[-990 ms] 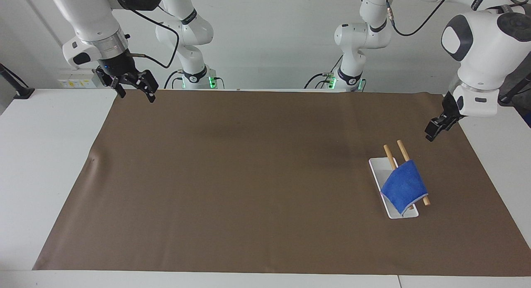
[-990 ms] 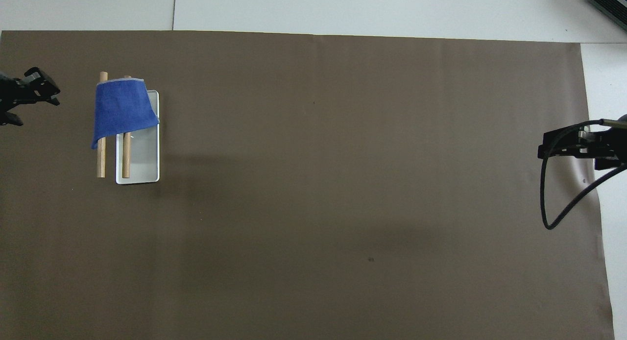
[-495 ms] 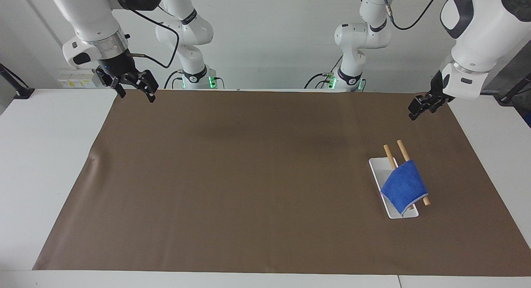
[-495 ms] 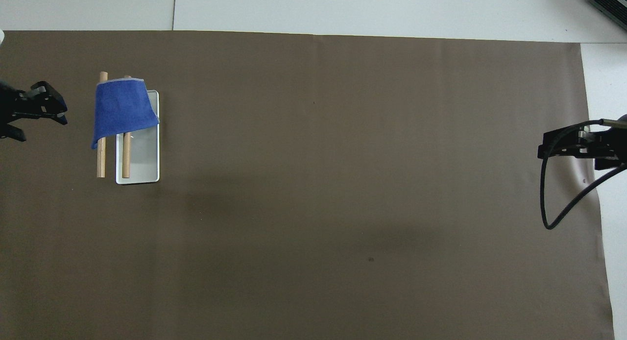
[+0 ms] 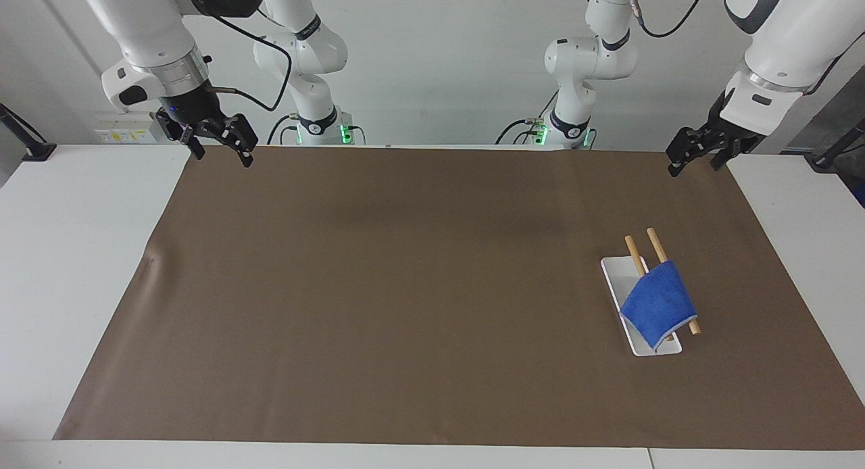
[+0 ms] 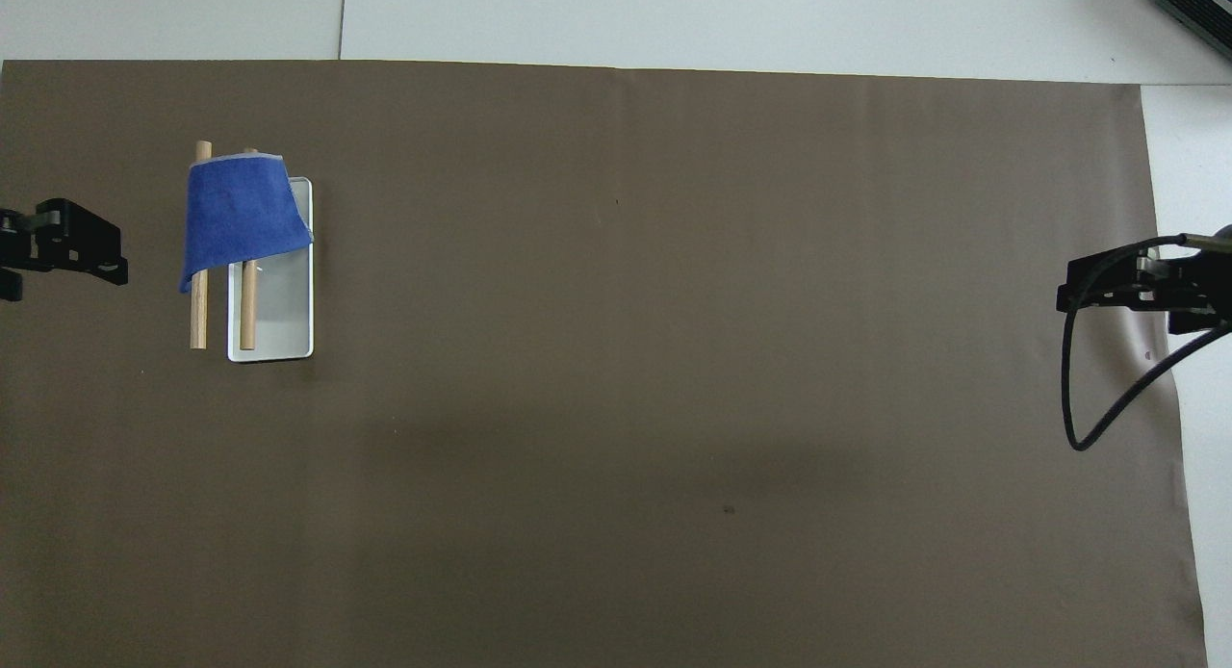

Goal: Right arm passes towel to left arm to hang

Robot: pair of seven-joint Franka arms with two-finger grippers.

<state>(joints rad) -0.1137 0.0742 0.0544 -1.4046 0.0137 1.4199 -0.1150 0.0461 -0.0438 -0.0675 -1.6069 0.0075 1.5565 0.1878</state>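
1. Towel [image 5: 658, 311] hangs over the two wooden rods [image 5: 640, 247] of a small rack on a white tray [image 5: 613, 274], at the left arm's end of the brown mat [image 5: 405, 286]. In the overhead view it is at about 10 o'clock from the mat's middle.
2. It drapes over both rods and covers the end of them farther from the robots, so the hanging looks done (I judge this only from how the cloth lies).
3. Left gripper [image 5: 696, 159] is up in the air over the mat's edge at the left arm's end, well apart from the towel. Its fingers stand apart and hold nothing.
4. Right gripper [image 5: 219, 148] waits over the mat's edge at the right arm's end, at about 3 o'clock from the mat's middle in the overhead view. Its fingers are spread wide and it holds nothing.
5. The step in hand seems to be the retreat of the left arm. To do it well, the gripper should travel high and away from the rack, so no finger catches the grey trim.
6. The rods are light and the cloth sits loose; a small push could slide it off (this is the main risk).
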